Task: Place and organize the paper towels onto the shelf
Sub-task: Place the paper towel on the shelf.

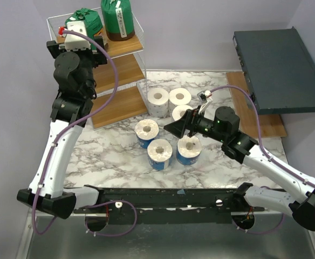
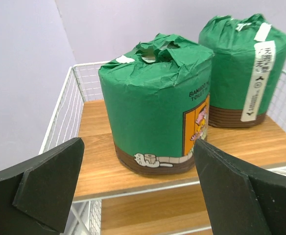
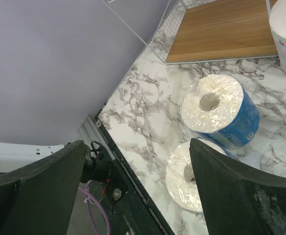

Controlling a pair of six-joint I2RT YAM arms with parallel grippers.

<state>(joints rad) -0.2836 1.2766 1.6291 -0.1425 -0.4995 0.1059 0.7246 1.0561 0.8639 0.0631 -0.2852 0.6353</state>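
Marble tabletop [image 1: 109, 156]: six loose rolls [image 1: 160, 154] grouped beside shelf [image 1: 122, 70]. Two green rolls [image 2: 155, 107] set on top board [image 2: 99, 161], probably sorted by kind. Left gripper [image 2: 138, 142] spread wide, faced at nearer one, nothing clamped. Right gripper [image 3: 135, 147] held apart over blue rolls [image 3: 219, 110], empty, likely for pickup.

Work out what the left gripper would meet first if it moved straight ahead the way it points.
The nearer green-wrapped roll, standing on the top board of the shelf, centred ahead of the open left gripper. How far ahead is unclear.
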